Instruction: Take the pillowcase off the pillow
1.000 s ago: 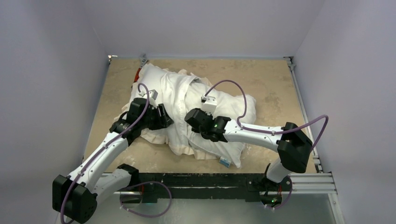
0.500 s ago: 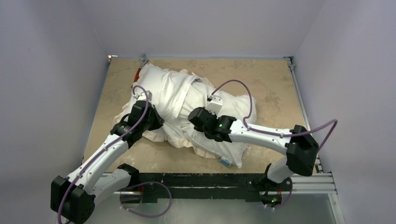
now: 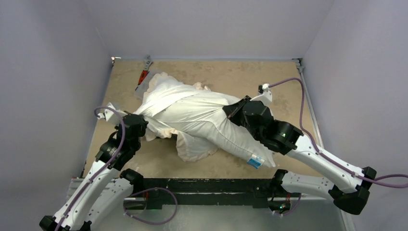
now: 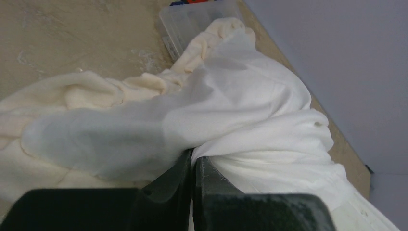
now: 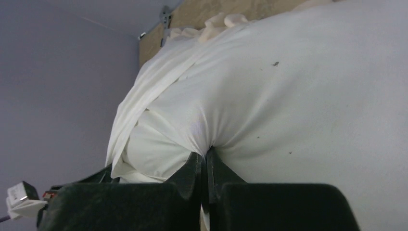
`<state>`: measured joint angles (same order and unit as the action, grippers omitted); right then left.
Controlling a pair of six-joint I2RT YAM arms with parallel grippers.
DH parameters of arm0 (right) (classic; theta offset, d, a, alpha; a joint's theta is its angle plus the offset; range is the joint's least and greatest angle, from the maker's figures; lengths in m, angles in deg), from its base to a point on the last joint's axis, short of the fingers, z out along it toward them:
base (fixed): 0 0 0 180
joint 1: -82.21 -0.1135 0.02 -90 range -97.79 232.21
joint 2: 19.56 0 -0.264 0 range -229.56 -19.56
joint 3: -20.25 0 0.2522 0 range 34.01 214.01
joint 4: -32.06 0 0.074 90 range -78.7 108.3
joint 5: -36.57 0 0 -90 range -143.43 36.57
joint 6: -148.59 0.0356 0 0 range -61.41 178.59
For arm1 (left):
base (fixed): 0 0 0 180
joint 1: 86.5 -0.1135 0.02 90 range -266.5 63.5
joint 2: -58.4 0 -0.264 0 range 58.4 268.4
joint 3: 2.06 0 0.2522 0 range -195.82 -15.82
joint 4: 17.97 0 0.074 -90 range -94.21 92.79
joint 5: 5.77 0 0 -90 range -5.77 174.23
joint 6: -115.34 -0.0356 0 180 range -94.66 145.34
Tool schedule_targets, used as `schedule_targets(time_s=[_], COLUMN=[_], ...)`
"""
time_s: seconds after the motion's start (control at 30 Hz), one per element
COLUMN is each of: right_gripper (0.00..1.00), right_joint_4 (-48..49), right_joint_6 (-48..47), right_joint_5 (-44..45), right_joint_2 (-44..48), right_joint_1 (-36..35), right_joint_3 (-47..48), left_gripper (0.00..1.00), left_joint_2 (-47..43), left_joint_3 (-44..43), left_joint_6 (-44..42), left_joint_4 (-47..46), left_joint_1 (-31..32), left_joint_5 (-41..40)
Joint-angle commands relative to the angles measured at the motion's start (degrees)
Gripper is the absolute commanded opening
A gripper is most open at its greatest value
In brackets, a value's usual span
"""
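Pillowcase [image 3: 171,101], white and stretched taut, pinched by left claw [image 4: 193,160]; right claw [image 5: 206,156] clamps the speckled pillow [image 3: 228,139].

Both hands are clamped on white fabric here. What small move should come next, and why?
Probably draw the left hand a little farther left, away from the right hand. The left hand is shut on the pillowcase, which is stretched taut yet wraps the far end of the pillow. The right hand grips the bare pillow and anchors it.
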<state>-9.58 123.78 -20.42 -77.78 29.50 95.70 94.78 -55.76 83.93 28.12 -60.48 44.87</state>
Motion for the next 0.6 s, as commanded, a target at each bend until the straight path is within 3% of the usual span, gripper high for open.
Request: schedule_targets(time_s=[0.0, 0.23, 0.4, 0.47, 0.57], right_gripper=[0.0, 0.0, 0.05, 0.06, 0.05], right_joint_4=[1.52, 9.29, 16.94, 18.03, 17.87], right_joint_6=[-4.06, -13.87, -24.43, -26.03, -27.52], right_joint_5=[7.81, 0.62, -12.44, -13.34, -15.43], right_joint_2=[3.88, 2.76, 0.65, -1.41, -4.87], right_joint_1=[2.44, 2.43, 2.43, 2.43, 2.44], right_joint_3=[0.75, -0.96, -2.65, -2.87, -2.98], left_gripper=[0.01, 0.04, 0.14, 0.24, 0.47], left_joint_2=[-2.71, -0.73, -0.33, -0.94, -1.88], left_joint_3=[0.12, -0.07, -3.37, -5.51, -9.53], left_joint_6=[12.35, 10.42, 1.36, -1.62, -11.28], left_joint_4=[12.94, 12.54, 11.2, 11.67, 8.23], left_joint_1=[-1.99, -1.94, -1.94, -1.94, -1.94], left_joint_5=[-25.78, -22.15, -16.76, -15.55, -11.64])
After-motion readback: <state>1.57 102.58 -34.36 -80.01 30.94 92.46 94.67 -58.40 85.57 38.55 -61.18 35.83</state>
